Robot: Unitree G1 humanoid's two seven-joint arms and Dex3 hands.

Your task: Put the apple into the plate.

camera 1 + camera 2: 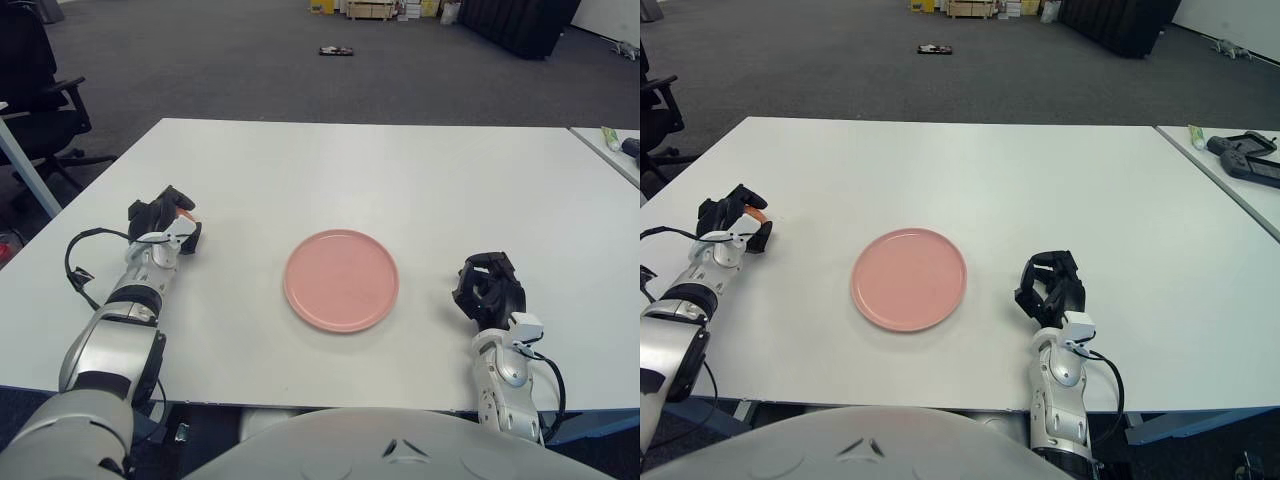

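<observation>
A round pink plate point(342, 280) lies flat in the middle of the white table point(400, 170). Well to its left, near the table's left edge, my left hand point(163, 218) has its black fingers curled around a small object. Only a sliver of orange-red, the apple point(187, 212), shows between them; the rest is hidden. The same sliver of apple point(758, 212) appears in the right eye view. My right hand point(487, 290) shows to the right of the plate near the front edge, fingers curled with nothing in them.
A black office chair point(35, 90) stands off the table's left side. A second table at the right carries a green tube point(1196, 135) and a black device point(1245, 158). A small dark object point(334, 50) lies on the carpet beyond.
</observation>
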